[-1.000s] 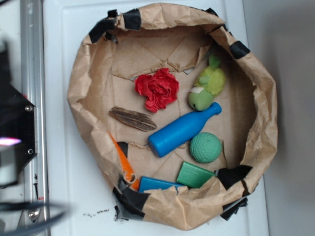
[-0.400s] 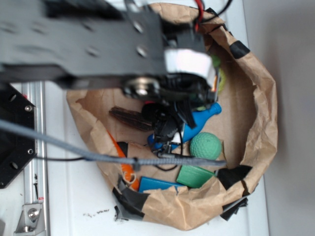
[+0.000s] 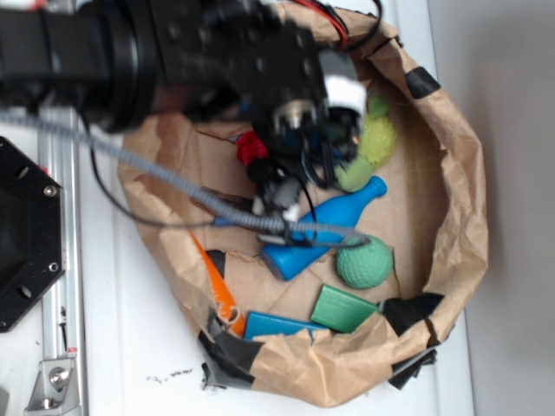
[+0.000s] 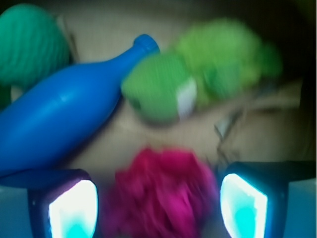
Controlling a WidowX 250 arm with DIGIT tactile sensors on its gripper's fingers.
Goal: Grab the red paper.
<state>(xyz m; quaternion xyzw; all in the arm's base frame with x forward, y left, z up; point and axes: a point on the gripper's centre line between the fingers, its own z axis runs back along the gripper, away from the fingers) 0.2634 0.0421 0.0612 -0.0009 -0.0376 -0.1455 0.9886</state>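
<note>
Broadly, the white surface [image 3: 121,347] carries a wide crumpled brown paper basin [image 3: 460,217] patched with black tape along its rim, and nearly everything lies inside it. Over its upper left part hangs the black robot arm [image 3: 130,52], blurred, with a grey cable [image 3: 173,182] trailing across the basin floor. Next in size, a blue plastic bowling-pin-shaped bottle [image 3: 334,227] lies on its side in the middle, its neck pointing up and right toward a fuzzy yellow-green plush toy [image 3: 373,143]. A dark green dimpled ball [image 3: 364,263] sits just below the bottle's neck, near it. A green flat block [image 3: 342,308] and a blue flat block [image 3: 273,325] lie along the lower rim, and a thin orange carrot-shaped piece [image 3: 217,286] leans along the left wall.

The crumpled red paper wad [image 4: 161,198] sits on the basin floor to the left of the plush toy, mostly hidden by the arm in the exterior view, where only a red edge peeks out. In the wrist view it lies between the two fingers [image 4: 72,206] of the pincer [image 4: 158,206], which is spread wide with a gap on either side of the wad; whether either finger touches it is unclear in the blur.
</note>
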